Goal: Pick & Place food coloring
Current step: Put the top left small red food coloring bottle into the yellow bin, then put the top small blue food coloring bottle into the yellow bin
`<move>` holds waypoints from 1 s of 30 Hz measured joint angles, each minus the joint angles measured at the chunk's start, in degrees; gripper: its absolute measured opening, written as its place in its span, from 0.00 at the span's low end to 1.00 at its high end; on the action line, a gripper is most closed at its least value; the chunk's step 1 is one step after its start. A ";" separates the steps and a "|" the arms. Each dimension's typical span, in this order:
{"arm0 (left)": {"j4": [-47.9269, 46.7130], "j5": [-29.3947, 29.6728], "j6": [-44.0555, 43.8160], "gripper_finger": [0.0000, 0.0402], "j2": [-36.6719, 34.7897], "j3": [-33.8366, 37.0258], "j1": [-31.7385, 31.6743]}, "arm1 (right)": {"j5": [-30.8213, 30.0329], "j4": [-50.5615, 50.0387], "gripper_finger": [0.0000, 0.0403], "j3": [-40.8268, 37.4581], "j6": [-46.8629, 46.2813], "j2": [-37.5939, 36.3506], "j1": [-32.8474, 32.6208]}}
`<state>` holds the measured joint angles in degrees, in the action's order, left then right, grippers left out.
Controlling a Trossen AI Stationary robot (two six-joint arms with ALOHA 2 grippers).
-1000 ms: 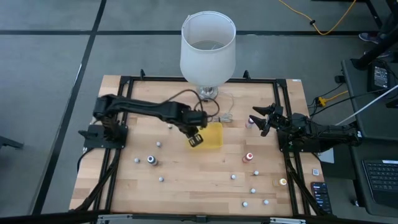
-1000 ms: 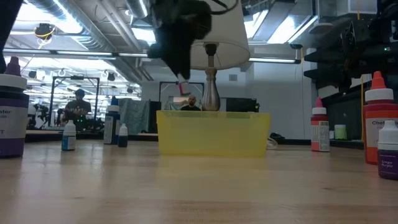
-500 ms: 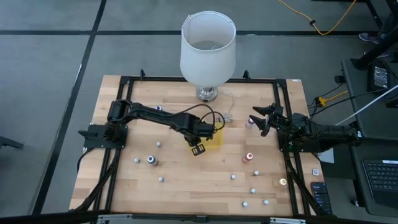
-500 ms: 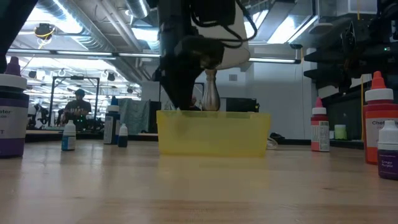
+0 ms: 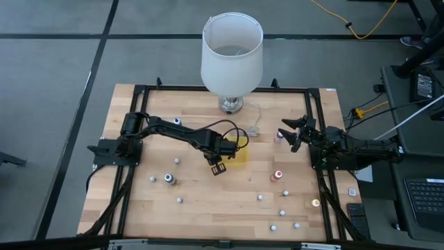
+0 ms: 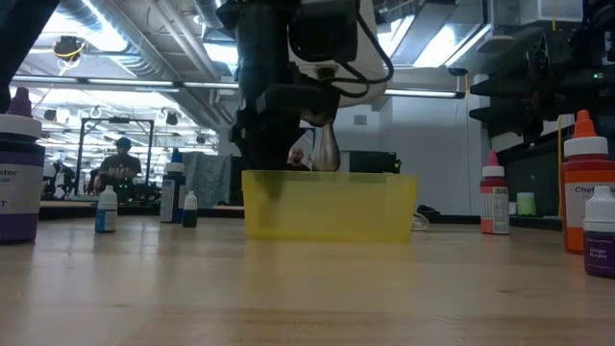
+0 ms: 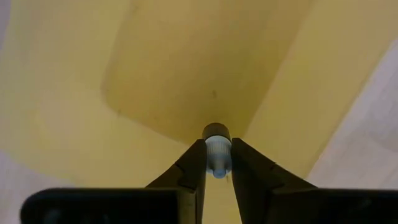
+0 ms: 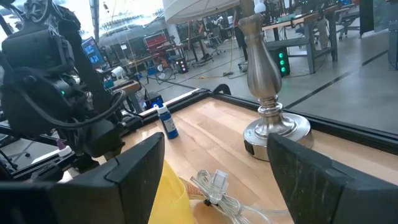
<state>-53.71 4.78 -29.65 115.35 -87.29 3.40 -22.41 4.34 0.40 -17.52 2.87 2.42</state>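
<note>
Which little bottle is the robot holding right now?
The small bottle pinched in the left gripper over the yellow tray. All the other bottles stand loose on the table.

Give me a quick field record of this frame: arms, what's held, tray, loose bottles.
left gripper: over the yellow tray, shut on a small bottle
right gripper: open, holding nothing, parked at the table's right edge
loose bottles: scattered on the wooden table, e.g. a red-topped one right of the tray
lamp: at the table's far edge, behind the tray
</note>
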 joint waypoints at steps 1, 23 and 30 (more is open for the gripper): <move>-0.03 -0.07 0.00 0.17 0.00 0.02 0.00 | 0.00 0.01 0.70 -0.02 0.00 -0.01 -0.01; -0.37 -1.91 -0.18 0.62 -2.70 -0.48 -1.73 | 0.00 0.00 0.70 0.00 0.00 -0.01 -0.01; -1.85 -3.00 1.07 0.65 -7.72 -0.27 -2.33 | 0.00 0.02 0.70 0.00 0.00 0.01 0.00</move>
<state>-55.56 1.78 -28.58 107.63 -87.56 1.06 -22.41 4.36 0.40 -17.52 2.87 2.42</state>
